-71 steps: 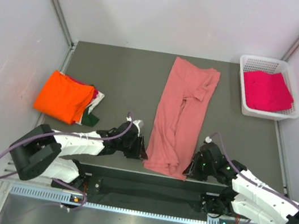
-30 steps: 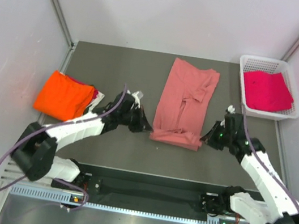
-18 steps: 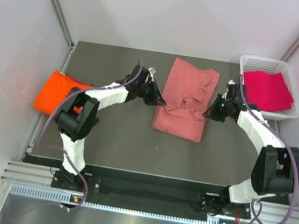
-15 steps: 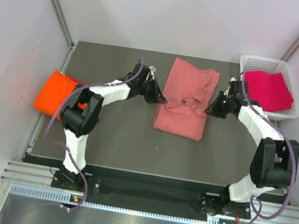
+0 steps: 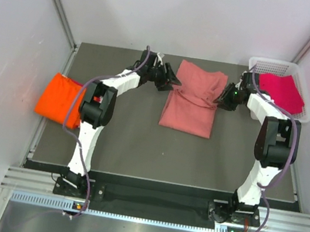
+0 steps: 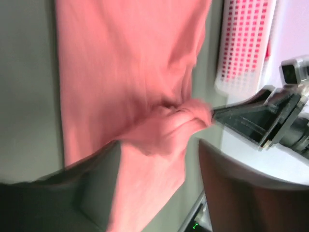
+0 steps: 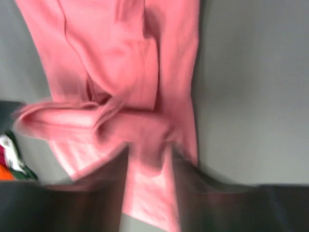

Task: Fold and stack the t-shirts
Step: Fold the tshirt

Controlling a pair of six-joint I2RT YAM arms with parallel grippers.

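Orange t-shirt [image 5: 59,99] lies folded at the table's [image 5: 121,140] left edge. Left gripper [image 5: 174,82] releases the left edge of the salmon-pink t-shirt [image 5: 189,107], which lies doubled over at far centre. Right gripper [image 5: 222,99] is opening at its bunched right edge. Both wrist views are motion-blurred. Magenta t-shirt [image 5: 281,92] sits in the white basket [image 5: 271,64], far right.

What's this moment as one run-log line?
step: fold | jaws: both opening at salmon-pink shirt, doubled over | orange shirt: table left | magenta shirt: in basket
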